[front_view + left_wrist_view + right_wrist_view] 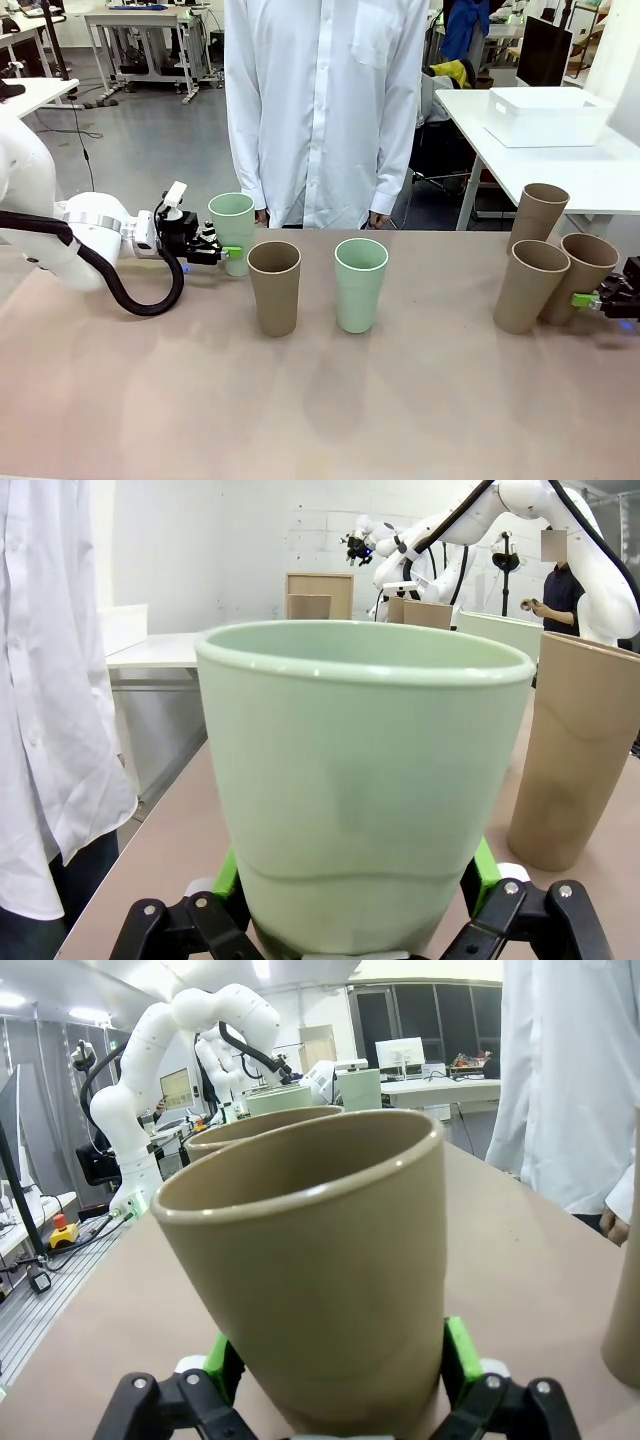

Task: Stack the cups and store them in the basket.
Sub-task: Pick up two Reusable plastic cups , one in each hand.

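A mint cup stands upright at the left. My left gripper is open, and its green pads flank the base of this mint cup. A tan cup and a second mint cup stand mid-table. Three tan cups cluster at the right. My right gripper reaches the rightmost one from the edge. Its pads sit on either side of that cup, and I cannot make out whether they press on it. The white basket rests on a separate table at the far right.
A person in a white shirt stands at the far edge behind the middle cups. Beside the rightmost cup stand the other two tan cups. The near half of the tan table is bare.
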